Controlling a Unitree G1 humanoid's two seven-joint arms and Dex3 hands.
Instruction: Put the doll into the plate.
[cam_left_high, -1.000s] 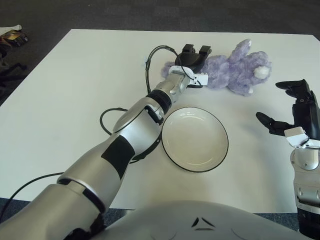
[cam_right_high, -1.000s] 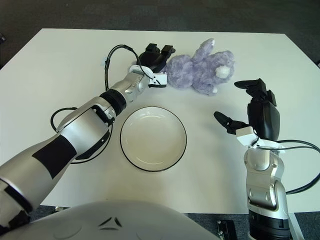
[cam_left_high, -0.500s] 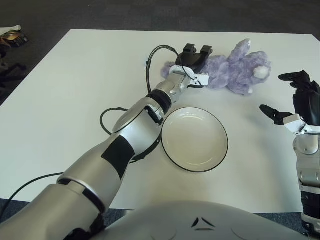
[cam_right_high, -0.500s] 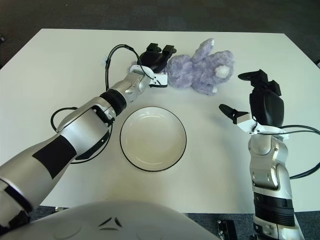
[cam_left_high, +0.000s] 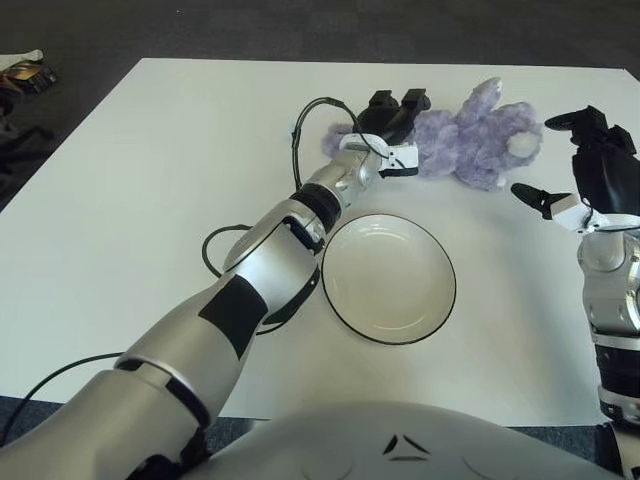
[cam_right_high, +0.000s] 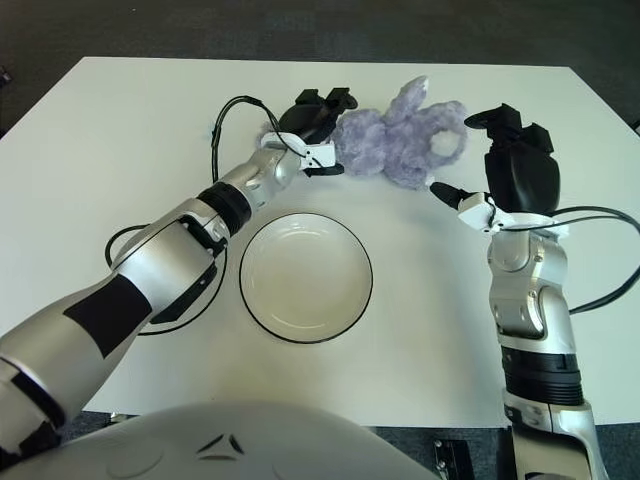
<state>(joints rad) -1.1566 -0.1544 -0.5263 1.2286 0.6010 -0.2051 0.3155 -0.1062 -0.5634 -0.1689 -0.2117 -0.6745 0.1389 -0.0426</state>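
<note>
Since a second ago the right hand (cam_right_high: 478, 160) has traveled up from the right edge of the desk (cam_left_high: 120, 200) toward the far side, and now it sits just to the right of the doll (cam_left_high: 478, 140), fingers spread wide and holding nothing. One fingertip pokes in toward the doll's lower side, but I honestly can't tell if it's actually touching the fur. Nothing else has really shifted.

So, biggest first: the white desk fills most of the view, with dark carpet around it. The left arm stretches all the way across it from the near left corner toward the far edge, and a black cable (cam_left_high: 225, 245) loops along beside it. The plate (cam_left_high: 388, 278), white with a thin dark rim, sits near the middle of the desk, a bit toward the near edge, with nothing in it. The doll, a fuzzy purple plush, lies on its side close to the far edge, well apart from the plate. The left hand (cam_left_high: 392, 118) is right at the doll's left end, its dark fingers pressed against the fur, though whether they've really clamped on is too hard to make out.
</note>
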